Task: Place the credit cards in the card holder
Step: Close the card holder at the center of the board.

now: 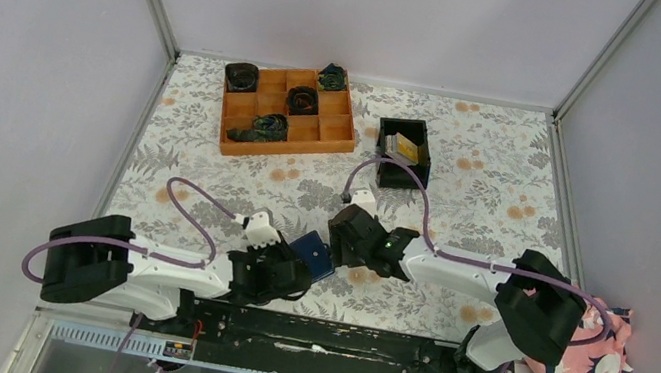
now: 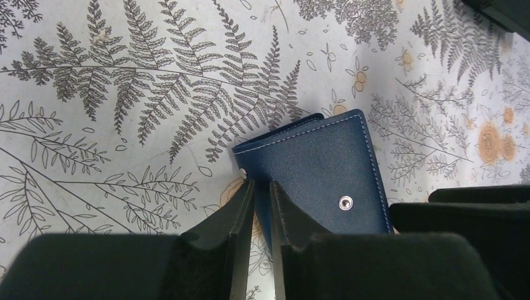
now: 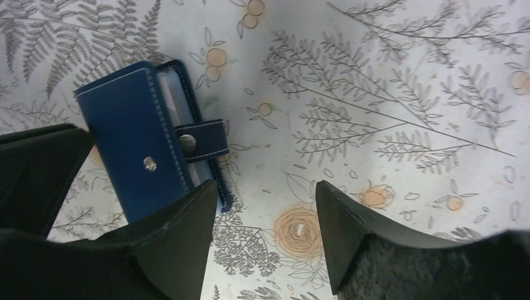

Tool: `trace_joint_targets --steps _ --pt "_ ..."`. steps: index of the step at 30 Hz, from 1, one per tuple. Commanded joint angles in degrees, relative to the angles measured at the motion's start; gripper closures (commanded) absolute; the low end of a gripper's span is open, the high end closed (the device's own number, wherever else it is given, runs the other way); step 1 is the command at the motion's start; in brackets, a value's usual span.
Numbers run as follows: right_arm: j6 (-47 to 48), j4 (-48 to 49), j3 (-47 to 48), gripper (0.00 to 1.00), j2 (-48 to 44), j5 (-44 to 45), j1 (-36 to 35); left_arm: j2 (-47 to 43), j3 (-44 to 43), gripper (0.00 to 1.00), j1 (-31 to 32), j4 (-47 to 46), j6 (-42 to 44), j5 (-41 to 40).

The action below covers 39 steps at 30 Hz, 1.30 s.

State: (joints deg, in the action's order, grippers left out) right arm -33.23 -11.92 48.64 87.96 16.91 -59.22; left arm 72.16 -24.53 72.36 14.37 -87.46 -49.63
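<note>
The card holder (image 1: 313, 254), a dark navy wallet, lies on the floral table between my two grippers. In the left wrist view my left gripper (image 2: 261, 185) is shut on the near left edge of the card holder (image 2: 319, 169). In the right wrist view the card holder (image 3: 134, 144) is slightly ajar, with its snap tab (image 3: 201, 141) unfastened and a lighter inside showing. My right gripper (image 3: 265, 190) is open and empty just right of it, and its left finger (image 3: 187, 219) overlaps the wallet's corner. Credit cards (image 1: 403, 146), yellow and grey, lie in the black bin (image 1: 412, 177).
An orange compartment tray (image 1: 284, 146) with dark coiled items stands at the back left. A pink floral cloth (image 1: 595, 368) lies at the right front corner. Grey walls close in the table on three sides.
</note>
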Motion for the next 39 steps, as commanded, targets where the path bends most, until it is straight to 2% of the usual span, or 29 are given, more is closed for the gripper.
trace_joint_targets --steps 1,15,25,39 --pt "1.0 5.0 -1.1 0.34 0.6 -6.2 0.6 1.7 0.8 0.78 -1.7 -4.6 3.4 1.0" --pt "-0.7 8.3 -4.5 0.34 0.9 -11.1 0.7 4.5 1.0 0.78 -3.4 -5.6 4.2 3.2" --pt "-0.8 10.4 -6.3 0.33 1.0 -11.5 0.7 3.5 2.1 0.79 -3.5 -5.5 3.3 3.4" --pt "-0.5 17.6 -8.0 0.31 3.1 -9.2 0.4 -5.6 8.5 0.77 -3.3 -5.6 -0.1 1.8"
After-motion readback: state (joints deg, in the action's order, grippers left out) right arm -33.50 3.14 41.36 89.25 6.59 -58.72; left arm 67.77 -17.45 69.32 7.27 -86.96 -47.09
